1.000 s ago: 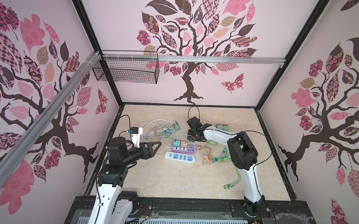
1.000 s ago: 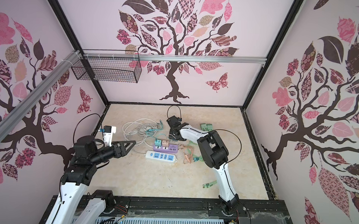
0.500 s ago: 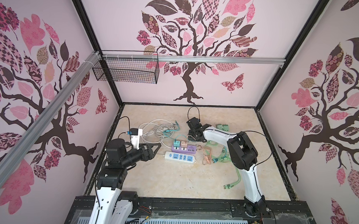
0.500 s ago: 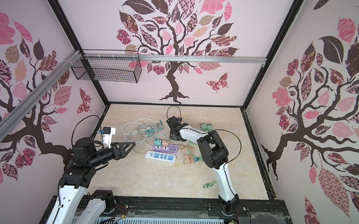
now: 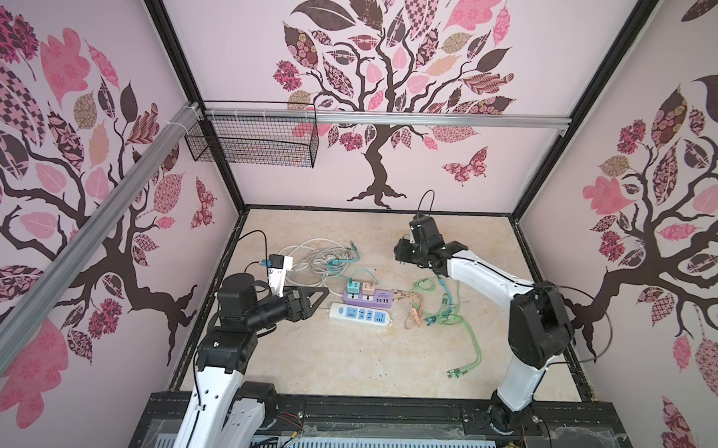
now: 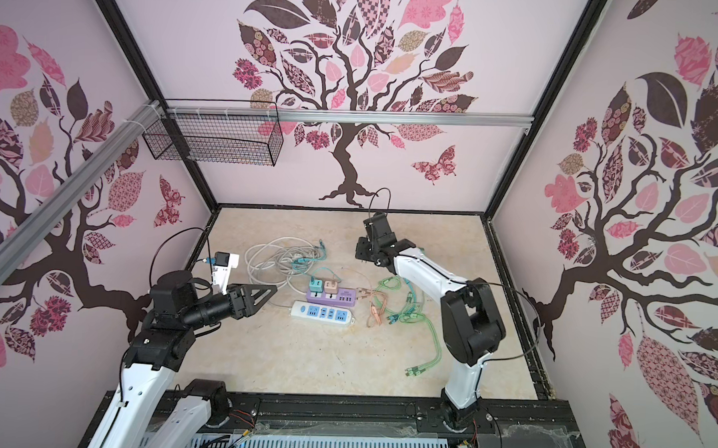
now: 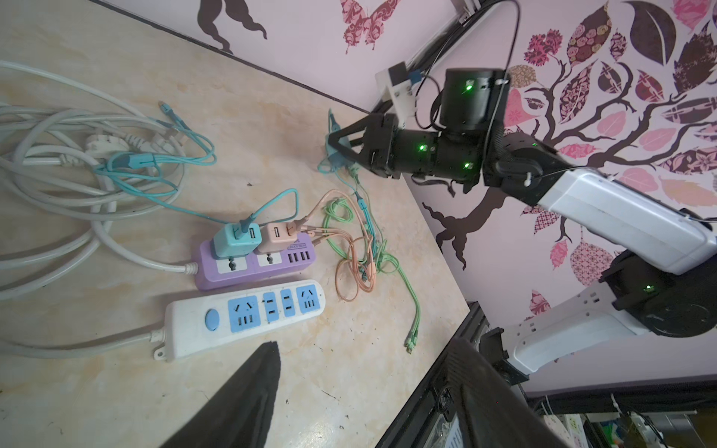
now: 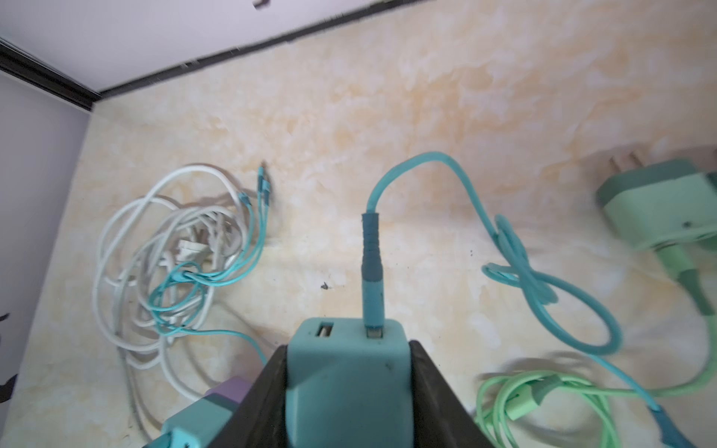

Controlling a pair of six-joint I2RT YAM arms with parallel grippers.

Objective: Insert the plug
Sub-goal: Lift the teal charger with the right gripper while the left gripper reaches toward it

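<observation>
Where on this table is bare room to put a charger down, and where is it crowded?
Bare: the front of the table, between the white power strip and the front rail, and the far band under the back wall. Crowded: the middle, around the purple strip, white cord coil and green cables.

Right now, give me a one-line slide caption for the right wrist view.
Right pincer clamped on a teal cube-shaped USB charger, a teal cable in one port, above the beige marbled tabletop.

The right hand (image 8: 349, 347) has closed tighter on the teal square charger plug (image 8: 345, 388). It has shifted rightward, teal cable (image 8: 504, 232) trailing behind.
</observation>
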